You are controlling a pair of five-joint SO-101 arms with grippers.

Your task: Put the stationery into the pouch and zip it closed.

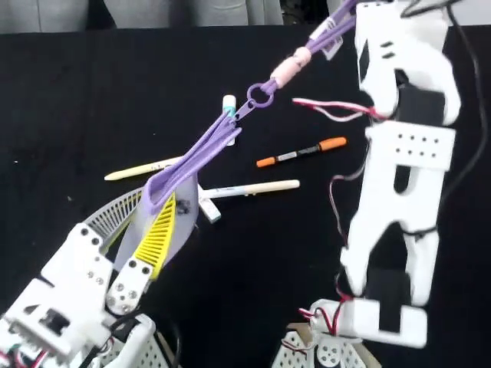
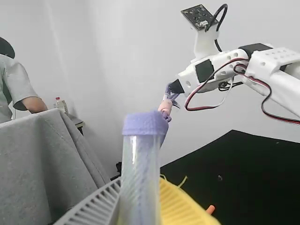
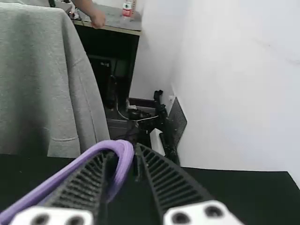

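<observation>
A translucent purple pouch hangs stretched in the air between my two arms. My left gripper is shut on its lower end, yellow finger on one side and grey finger on the other of the pouch. My right gripper is shut on the purple strap, high at the table's back. The strap carries a ring and a pink bead. On the table below lie an orange marker, two cream pens and a white-teal stick.
A black cloth covers the table. A small white piece lies beside the pouch's lower end. The right arm's white body stands over the table's right side with loose red and white wires. Grey cloth hangs behind the table.
</observation>
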